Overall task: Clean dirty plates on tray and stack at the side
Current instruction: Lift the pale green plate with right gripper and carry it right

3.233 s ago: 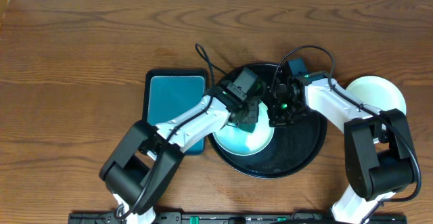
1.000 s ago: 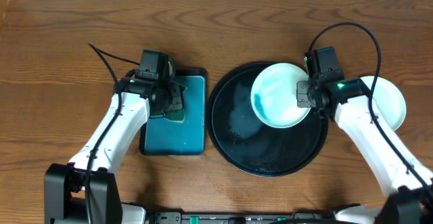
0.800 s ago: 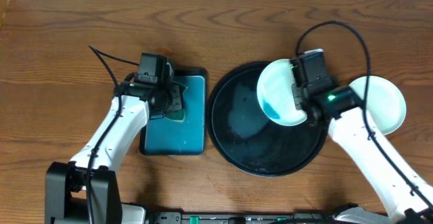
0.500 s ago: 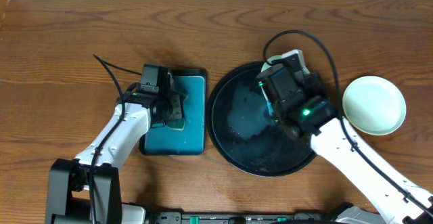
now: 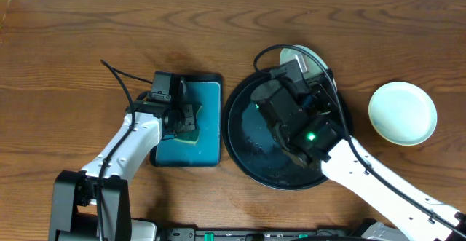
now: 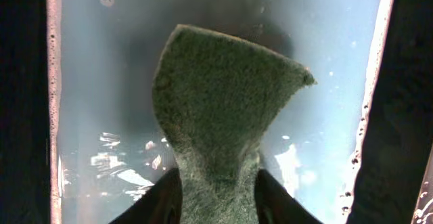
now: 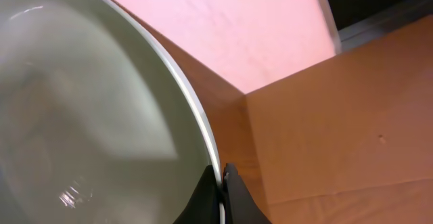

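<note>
My right gripper (image 5: 312,72) is shut on the rim of a pale mint-white plate (image 5: 301,54), held tilted on edge high over the back of the large black tray (image 5: 240,150). In the right wrist view the plate (image 7: 88,116) fills the left side, with the jaws (image 7: 222,183) pinching its rim. A second pale plate (image 5: 403,113) lies on the bare wood to the right of the tray. My left gripper (image 5: 183,117) is opening around a green sponge (image 5: 189,127) over the teal tray (image 5: 207,143). The yellow plate is out of view.
In the left wrist view the sponge (image 6: 216,102) lies between the open jaws (image 6: 216,200) on the wet floor of the teal tray (image 6: 338,82). The raised right arm covers much of the black tray. Wood tabletop (image 5: 87,44) surrounds both trays.
The right arm has lifted the plate, moved it toward the back of the black tray and tipped it on edge. The left gripper moved earlier to the teal tray with the sponge and stays there.
</note>
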You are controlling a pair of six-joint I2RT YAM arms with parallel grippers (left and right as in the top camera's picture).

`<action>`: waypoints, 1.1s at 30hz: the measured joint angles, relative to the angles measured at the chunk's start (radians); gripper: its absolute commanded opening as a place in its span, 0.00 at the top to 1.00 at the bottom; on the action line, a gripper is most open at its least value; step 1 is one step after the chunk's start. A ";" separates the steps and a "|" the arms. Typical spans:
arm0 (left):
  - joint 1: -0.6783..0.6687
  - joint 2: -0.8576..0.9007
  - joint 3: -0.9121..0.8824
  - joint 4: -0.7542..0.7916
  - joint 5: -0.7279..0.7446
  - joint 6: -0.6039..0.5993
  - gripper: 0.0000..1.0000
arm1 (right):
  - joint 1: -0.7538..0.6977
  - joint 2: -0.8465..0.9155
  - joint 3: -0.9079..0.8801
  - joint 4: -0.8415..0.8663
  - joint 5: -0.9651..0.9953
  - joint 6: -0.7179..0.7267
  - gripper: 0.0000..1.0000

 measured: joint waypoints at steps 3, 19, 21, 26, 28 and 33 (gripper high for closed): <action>0.000 0.000 0.000 0.000 0.000 -0.001 0.59 | 0.008 0.000 0.000 0.013 0.010 -0.022 0.99; 0.000 0.000 0.000 0.000 0.000 -0.001 0.55 | 0.008 0.000 0.000 0.018 0.021 -0.037 0.99; 0.000 0.000 -0.003 0.000 0.000 -0.001 0.55 | 0.006 0.000 0.000 0.018 0.018 -0.026 0.99; 0.000 0.000 -0.009 0.000 0.000 -0.001 0.55 | 0.000 0.000 0.000 0.018 0.015 -0.011 1.00; 0.000 0.000 -0.009 0.000 0.000 -0.001 0.55 | -0.003 0.000 0.000 0.018 0.015 -0.009 0.99; 0.000 0.000 -0.009 0.000 0.000 -0.001 0.55 | -0.004 0.000 0.000 0.018 0.015 -0.002 0.99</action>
